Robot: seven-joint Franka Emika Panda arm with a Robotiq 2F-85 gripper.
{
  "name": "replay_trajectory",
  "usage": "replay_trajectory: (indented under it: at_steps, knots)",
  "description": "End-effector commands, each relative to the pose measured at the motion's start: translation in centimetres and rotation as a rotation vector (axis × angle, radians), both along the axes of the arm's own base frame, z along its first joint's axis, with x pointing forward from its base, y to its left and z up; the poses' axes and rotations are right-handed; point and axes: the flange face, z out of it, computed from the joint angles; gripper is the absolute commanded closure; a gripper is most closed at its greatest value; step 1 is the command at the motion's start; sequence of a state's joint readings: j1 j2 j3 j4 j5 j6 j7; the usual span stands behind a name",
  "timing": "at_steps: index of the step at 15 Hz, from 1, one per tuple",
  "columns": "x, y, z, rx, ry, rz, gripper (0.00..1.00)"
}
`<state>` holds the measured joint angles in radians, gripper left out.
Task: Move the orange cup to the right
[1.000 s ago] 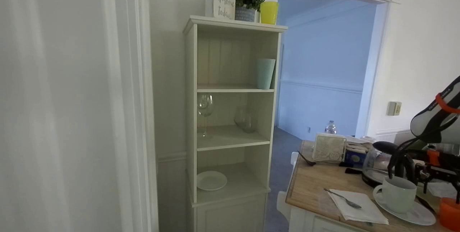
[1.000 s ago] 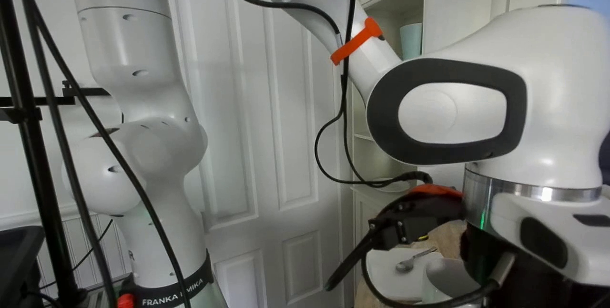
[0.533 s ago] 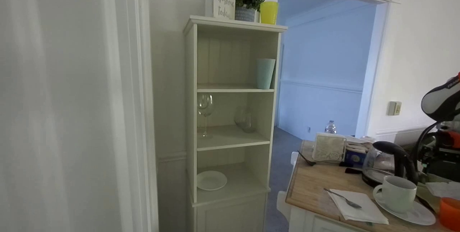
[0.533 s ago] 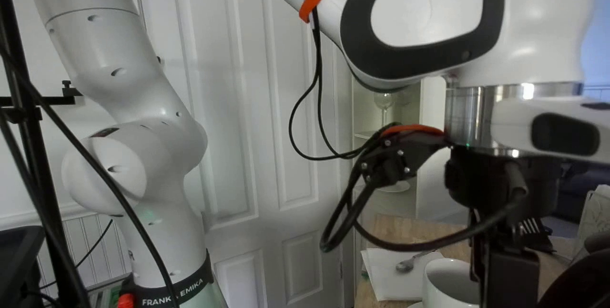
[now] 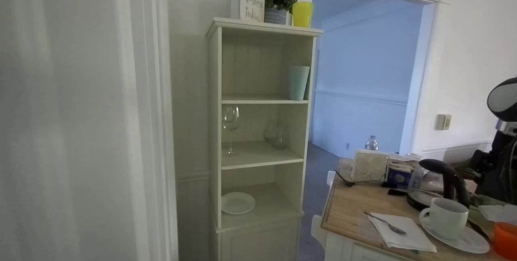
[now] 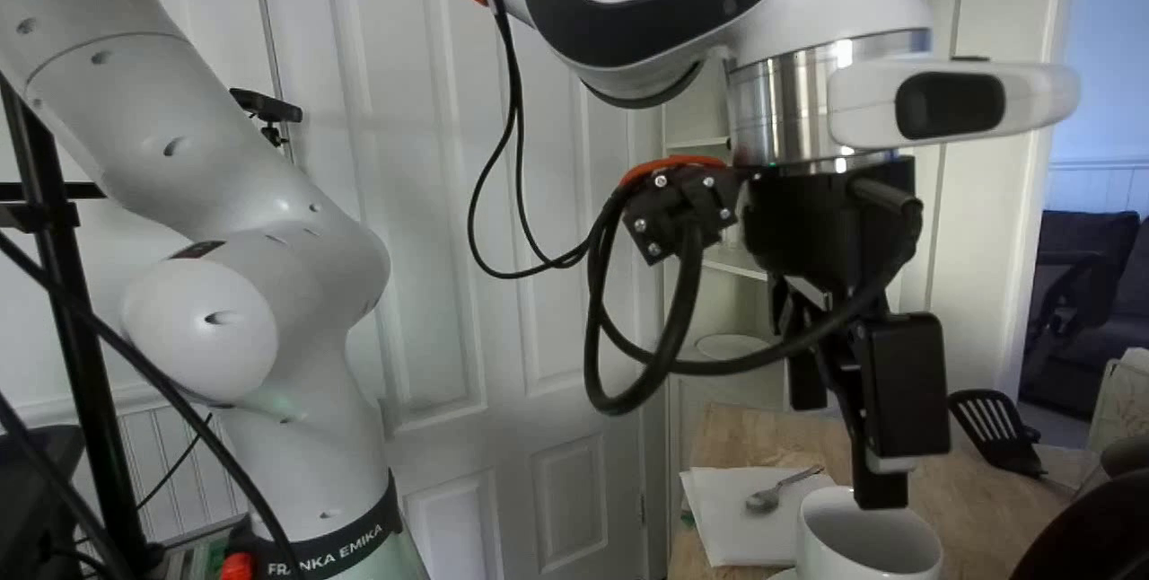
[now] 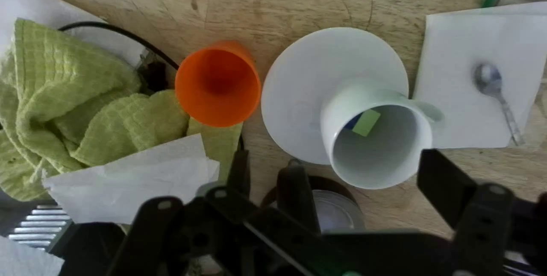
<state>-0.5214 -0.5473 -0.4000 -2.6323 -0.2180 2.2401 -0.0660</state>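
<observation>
The small bright orange cup (image 7: 218,86) stands upright on the wooden counter in the wrist view, left of the white saucer. It also shows at the lower right edge of an exterior view (image 5: 505,241). My gripper (image 7: 335,167) is open and empty, pointing down above the counter. The white mug (image 7: 376,148) lies below the space between the fingers, and the orange cup is off to the left of the left finger. In an exterior view my gripper (image 6: 844,436) hangs above and just behind the mug's rim; the orange cup is out of that view.
The mug stands on a saucer (image 7: 295,96). A spoon (image 7: 491,81) lies on a napkin (image 7: 453,54). A green towel (image 7: 64,105) and white paper (image 7: 141,182) lie left of the cup. A glass kettle (image 5: 420,190) and a black spatula (image 6: 996,432) are nearby.
My arm has swung left in an exterior view and moved toward the right edge in another. The gripper has turned to point straight down, its fingers now visible. The cup and mug have not moved.
</observation>
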Motion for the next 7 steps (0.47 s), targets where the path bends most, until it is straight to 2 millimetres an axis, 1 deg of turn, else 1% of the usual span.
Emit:
replay_trajectory:
  at_steps: [1, 7]
  knots:
    - [-0.18, 0.24, 0.38, -0.003, -0.01, 0.007, 0.0]
    - [-0.11, 0.18, -0.09, 0.004, 0.002, 0.006, 0.0]
